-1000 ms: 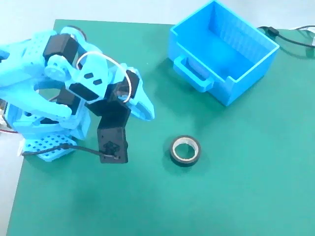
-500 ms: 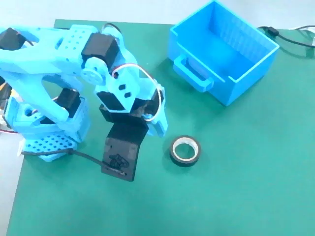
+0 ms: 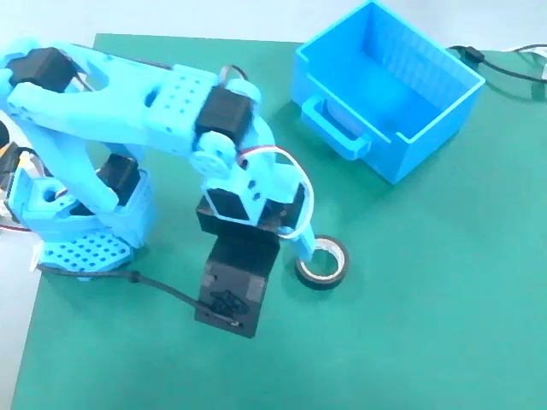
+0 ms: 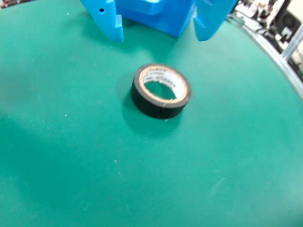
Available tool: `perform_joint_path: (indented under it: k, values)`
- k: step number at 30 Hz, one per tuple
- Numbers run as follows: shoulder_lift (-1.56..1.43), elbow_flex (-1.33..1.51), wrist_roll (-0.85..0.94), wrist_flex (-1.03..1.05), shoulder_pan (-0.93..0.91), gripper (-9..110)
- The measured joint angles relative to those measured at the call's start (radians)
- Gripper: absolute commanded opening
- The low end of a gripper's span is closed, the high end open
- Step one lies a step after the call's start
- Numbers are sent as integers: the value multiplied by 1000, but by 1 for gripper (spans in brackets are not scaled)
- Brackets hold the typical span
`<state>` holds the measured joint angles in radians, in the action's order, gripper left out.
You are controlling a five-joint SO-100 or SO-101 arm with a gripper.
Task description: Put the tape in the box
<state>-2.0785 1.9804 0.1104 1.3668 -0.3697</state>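
Observation:
The tape (image 3: 325, 264) is a small black roll with a pale core, lying flat on the green mat; it also shows in the wrist view (image 4: 161, 91). My gripper (image 3: 301, 245) hangs over the tape's left rim in the fixed view. In the wrist view the gripper (image 4: 161, 37) is open and empty, with its two blue fingers (image 4: 110, 21) spread wider than the roll. The tape lies just beyond the tips, apart from them. The blue box (image 3: 385, 90), with a loop handle on its near-left wall, stands empty at the mat's far right.
The arm's base (image 3: 81, 231) stands at the mat's left edge, with a black cable (image 3: 162, 290) trailing across the mat to the wrist camera block (image 3: 232, 290). Another black cable (image 3: 504, 70) runs behind the box. The mat's edge (image 4: 279, 61) is far off in the wrist view.

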Motion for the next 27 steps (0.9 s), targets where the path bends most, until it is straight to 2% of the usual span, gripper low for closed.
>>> perform_joint_path:
  k: [13,27]
  values:
    - [270,-3,0,-40,87,26]
    - [387,-3,0,-127,163,26]
